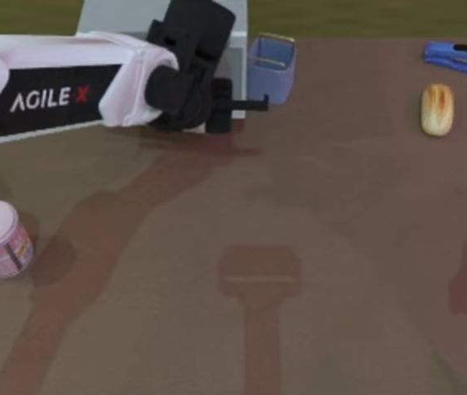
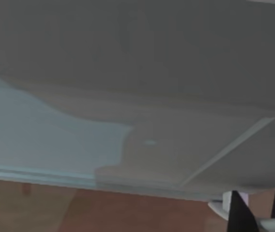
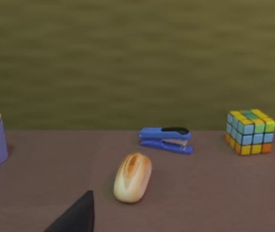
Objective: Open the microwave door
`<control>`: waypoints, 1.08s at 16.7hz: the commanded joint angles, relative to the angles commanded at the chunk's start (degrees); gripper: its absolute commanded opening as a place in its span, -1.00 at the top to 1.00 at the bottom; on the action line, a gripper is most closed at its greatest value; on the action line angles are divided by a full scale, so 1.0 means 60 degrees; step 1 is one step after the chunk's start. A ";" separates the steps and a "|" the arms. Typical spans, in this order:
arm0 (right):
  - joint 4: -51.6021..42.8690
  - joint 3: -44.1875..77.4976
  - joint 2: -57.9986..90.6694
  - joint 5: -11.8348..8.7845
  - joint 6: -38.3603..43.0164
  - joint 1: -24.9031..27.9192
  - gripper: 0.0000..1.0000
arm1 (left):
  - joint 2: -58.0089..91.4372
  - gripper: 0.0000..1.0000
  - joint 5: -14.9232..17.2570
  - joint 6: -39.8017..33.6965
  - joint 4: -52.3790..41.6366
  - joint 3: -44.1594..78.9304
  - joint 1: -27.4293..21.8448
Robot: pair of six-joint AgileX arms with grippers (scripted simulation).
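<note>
One gripper, your left (image 1: 254, 104), works at the microwave (image 1: 110, 16) in the frame's upper left; I cannot tell its grip, so it may slip off the microwave door (image 2: 128, 96).

Matt silver-grey microwave (image 1: 118, 15), translucent smooth microwave door (image 2: 128, 96), glossy stapler (image 1: 454, 57).

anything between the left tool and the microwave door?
Nothing visible. In the top view the left tool is already at the front of the boxy silver-grey microwave, and the left wrist view is filled by the grey translucent microwave door. The small blue-purple square bin stands just right of the tool, beside it rather than in the way.
</note>
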 joint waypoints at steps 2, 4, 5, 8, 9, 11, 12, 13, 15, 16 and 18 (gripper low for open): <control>0.0000 0.0000 0.0000 0.0000 0.0000 0.0000 -1.00 | 0.0000 1.00 0.0000 0.0000 0.0000 0.0000 0.0000; 0.0000 0.0000 0.0000 0.0000 0.0000 0.0000 -1.00 | 0.0000 1.00 0.0000 0.0000 0.0000 0.0000 0.0000; 0.0000 0.0000 0.0000 0.0000 0.0000 0.0000 -1.00 | 0.0017 1.00 0.0068 -0.0044 0.0004 0.0040 -0.0077; 0.0000 0.0000 0.0000 0.0000 0.0000 0.0000 -1.00 | -0.0084 1.00 0.0169 0.0134 0.0073 -0.0174 -0.0024; 0.0000 0.0000 0.0000 0.0000 0.0000 0.0000 -1.00 | -0.0167 1.00 0.0224 0.0221 0.0140 -0.0259 0.0008; 0.0000 0.0000 0.0000 0.0000 0.0000 0.0000 -1.00 | -0.0333 1.00 0.0352 0.0407 0.0287 -0.0437 0.0074; 0.0000 0.0000 0.0000 0.0000 0.0000 0.0000 -1.00 | -0.0379 1.00 0.0404 0.0501 0.0327 -0.0537 0.0100; 0.0000 0.0000 0.0000 0.0000 0.0000 0.0000 -1.00 | -0.0398 1.00 0.0440 0.0555 0.0344 -0.0611 0.0120; 0.0000 0.0000 0.0000 0.0000 0.0000 0.0000 -1.00 | -0.0402 1.00 0.0446 0.0567 0.0346 -0.0624 0.0123; 0.0000 0.0000 0.0000 0.0000 0.0000 0.0000 -1.00 | -0.0402 1.00 0.0446 0.0567 0.0346 -0.0624 0.0123; 0.0000 0.0000 0.0000 0.0000 0.0000 0.0000 -1.00 | -0.0402 1.00 0.0446 0.0567 0.0346 -0.0624 0.0123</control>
